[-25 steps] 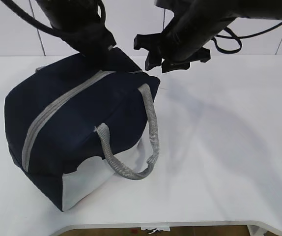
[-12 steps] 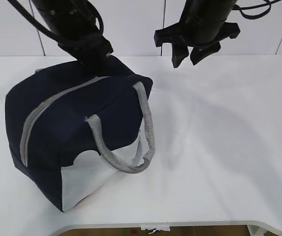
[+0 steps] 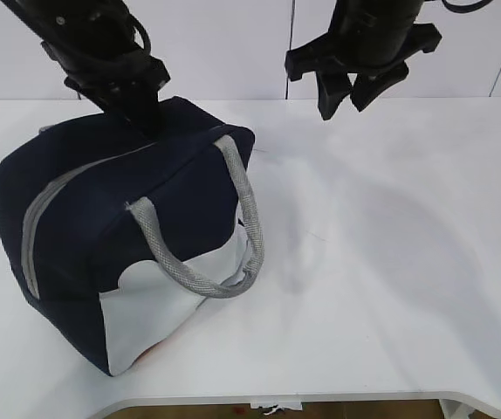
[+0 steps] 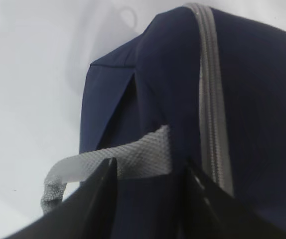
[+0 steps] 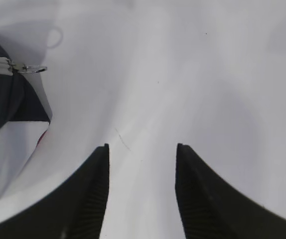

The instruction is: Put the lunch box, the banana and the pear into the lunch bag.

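lunch bag (image 3: 120, 236): zipped, sitting on the left of the white bench (image 3: 390, 262); it has shifted left and turned a little since the earlier frames.
near handle (image 3: 207, 253): grey webbing loop, hanging over the white side panel.
far handle (image 4: 108, 162): in the left wrist view, grey webbing lies between the two fingers.
zipper pull (image 5: 31, 68): ring at the end of the grey zipper, seen in the right wrist view.
left pincer (image 3: 141, 109): at the bag's far top edge, moved left; fingers spread apart around the webbing, not pinching it.
right pincer (image 3: 348, 96): spread, holding nothing, above bare bench well right of the bag; lifted away compared with a second ago.
writing: no brand or label readable.
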Tool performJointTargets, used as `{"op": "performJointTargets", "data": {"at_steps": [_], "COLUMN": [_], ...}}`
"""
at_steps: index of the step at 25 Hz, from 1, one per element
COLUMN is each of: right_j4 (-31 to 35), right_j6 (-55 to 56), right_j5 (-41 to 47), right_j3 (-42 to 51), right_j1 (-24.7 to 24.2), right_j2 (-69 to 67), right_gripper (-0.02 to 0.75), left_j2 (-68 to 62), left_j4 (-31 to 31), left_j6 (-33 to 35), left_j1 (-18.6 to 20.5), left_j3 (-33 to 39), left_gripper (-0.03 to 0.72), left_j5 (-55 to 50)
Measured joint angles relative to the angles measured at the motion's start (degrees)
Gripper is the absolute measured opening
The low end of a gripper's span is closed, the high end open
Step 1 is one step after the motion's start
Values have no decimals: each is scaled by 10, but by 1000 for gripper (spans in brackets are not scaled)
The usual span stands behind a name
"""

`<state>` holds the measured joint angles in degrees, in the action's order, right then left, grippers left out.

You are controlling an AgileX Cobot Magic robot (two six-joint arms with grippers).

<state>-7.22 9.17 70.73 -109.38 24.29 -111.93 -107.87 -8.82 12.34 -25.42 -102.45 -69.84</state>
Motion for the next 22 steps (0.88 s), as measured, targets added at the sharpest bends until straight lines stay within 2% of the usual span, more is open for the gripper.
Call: {"op": "performJointTargets", "data": {"at_steps": [6, 10, 17, 22], "right_j4": [33, 47, 46, 46], "right_j6": [-16, -21, -25, -26], "right_j5": [3, 7, 10, 11], "right_j3": [0, 0, 74, 162], "right_j1": [0, 0, 0, 0], "right_j2": [30, 73, 198, 312], "right_gripper": [317, 316, 314, 314], "left_j2": [12, 52, 171, 264], "left_j4": [-1, -3, -4, 28], "left_j6": [-2, -47, -62, -62], "left_j1": [1, 1, 1, 1], "left_j3": [-31, -37, 30, 77], "left_gripper": [327, 329, 329, 328], "left_j5": [-10, -13, -15, -20]}}
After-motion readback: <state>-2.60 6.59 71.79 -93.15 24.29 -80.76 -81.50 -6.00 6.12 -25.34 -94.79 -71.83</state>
